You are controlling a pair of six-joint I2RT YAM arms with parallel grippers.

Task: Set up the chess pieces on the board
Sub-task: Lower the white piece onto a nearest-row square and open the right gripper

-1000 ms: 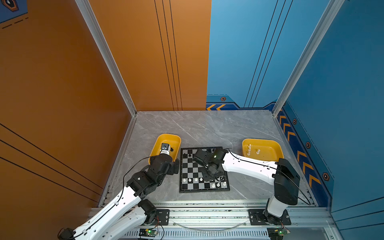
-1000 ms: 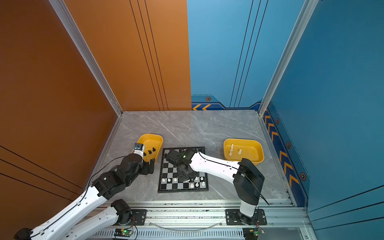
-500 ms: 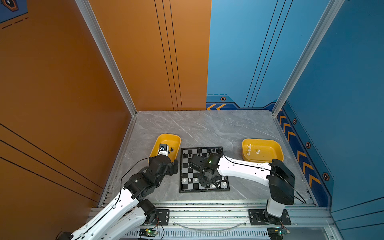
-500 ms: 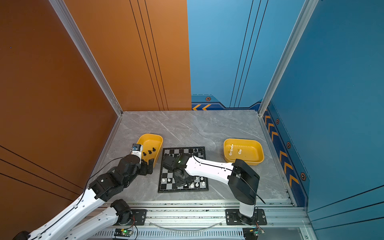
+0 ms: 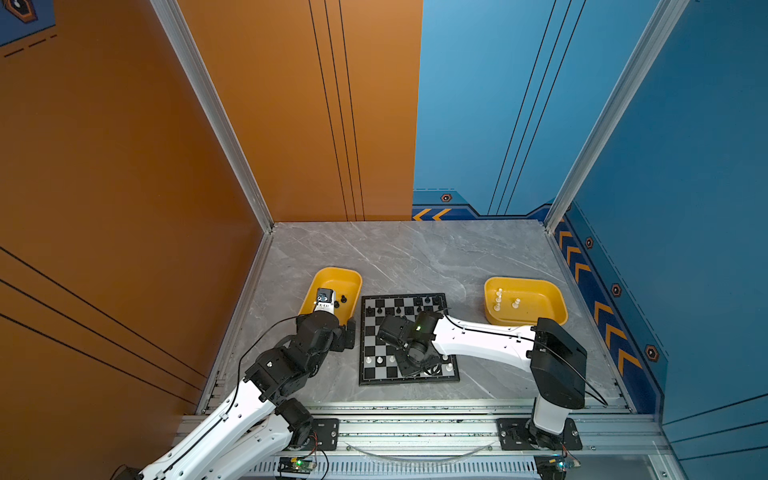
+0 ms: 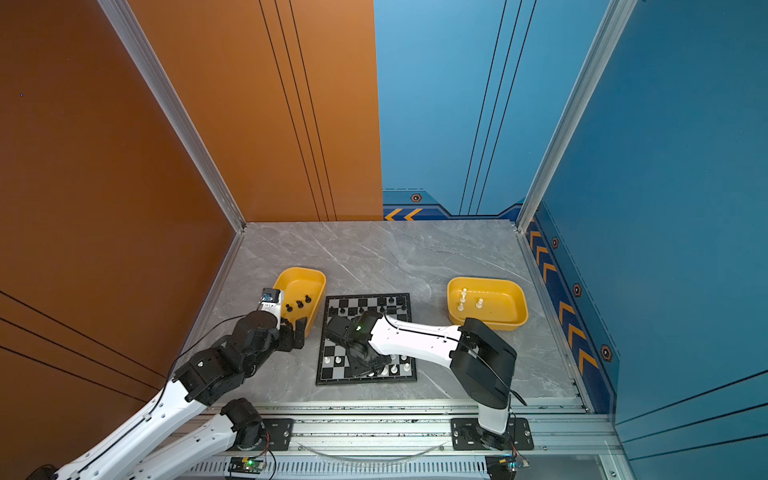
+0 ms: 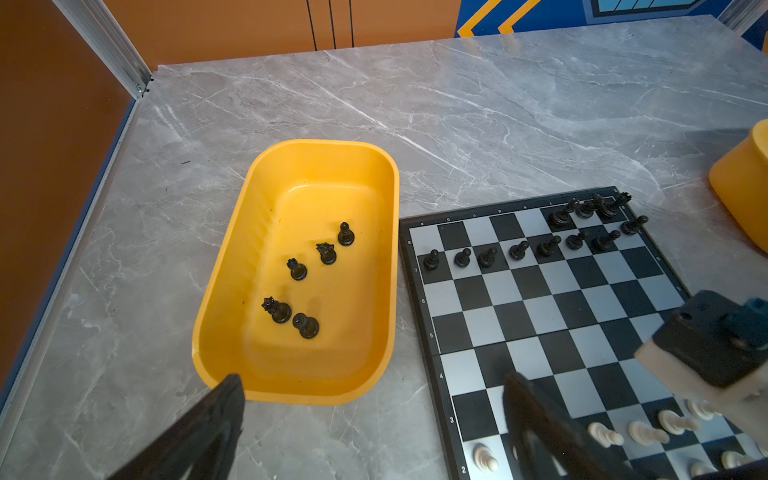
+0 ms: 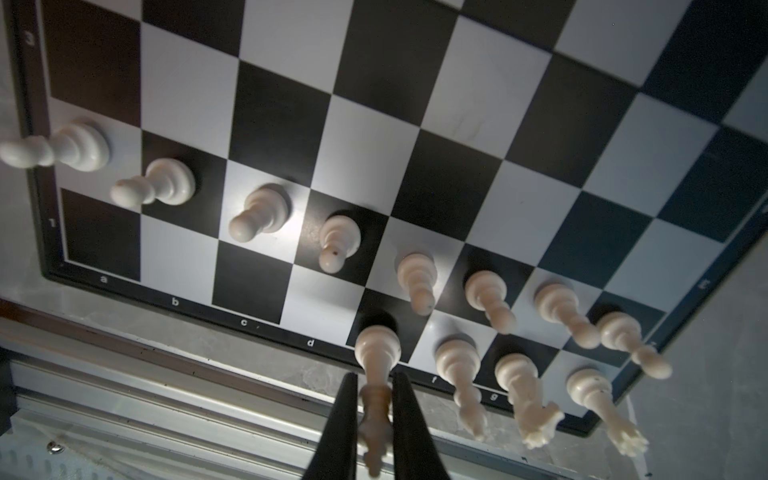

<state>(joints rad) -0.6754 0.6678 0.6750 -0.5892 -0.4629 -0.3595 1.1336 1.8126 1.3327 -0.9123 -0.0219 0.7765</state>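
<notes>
Yellow plastic left tray [image 7: 291, 145] holds five black chess pieces [image 7: 297, 269]. The left tool [image 7: 374, 384] hangs at its near end, jaws wide apart. On the board [image 5: 376, 332], mid-worktop [image 5: 415, 257], the right tool [image 8: 374, 399] is clamped on a white piece [image 8: 376, 353] standing in the nearest row. The right tray [image 5: 525, 280] holds a few white ones [image 5: 515, 303].
</notes>
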